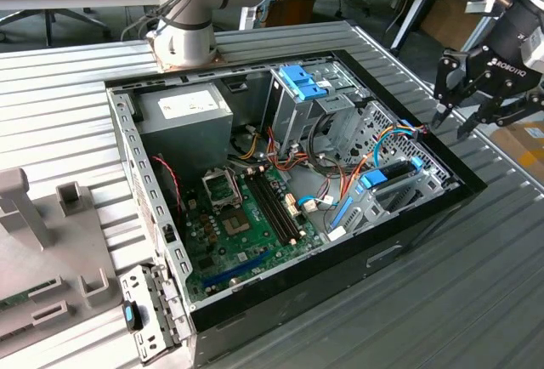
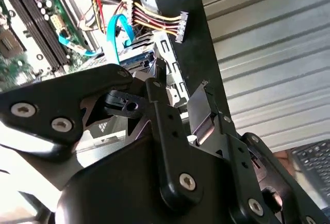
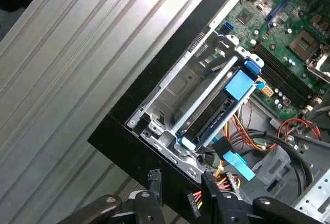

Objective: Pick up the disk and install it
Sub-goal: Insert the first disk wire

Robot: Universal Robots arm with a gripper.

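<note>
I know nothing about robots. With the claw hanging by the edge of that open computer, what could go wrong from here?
1. Loose wires with a dangling connector hang close to the disk; the open jaws could snag them on the way in.
2. The disk sits inside a tight metal cage beside the case rim, so the jaws might strike metal instead.

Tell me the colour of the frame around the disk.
Silver-grey, edging the disk; it shows best in the first wrist view.
</note>
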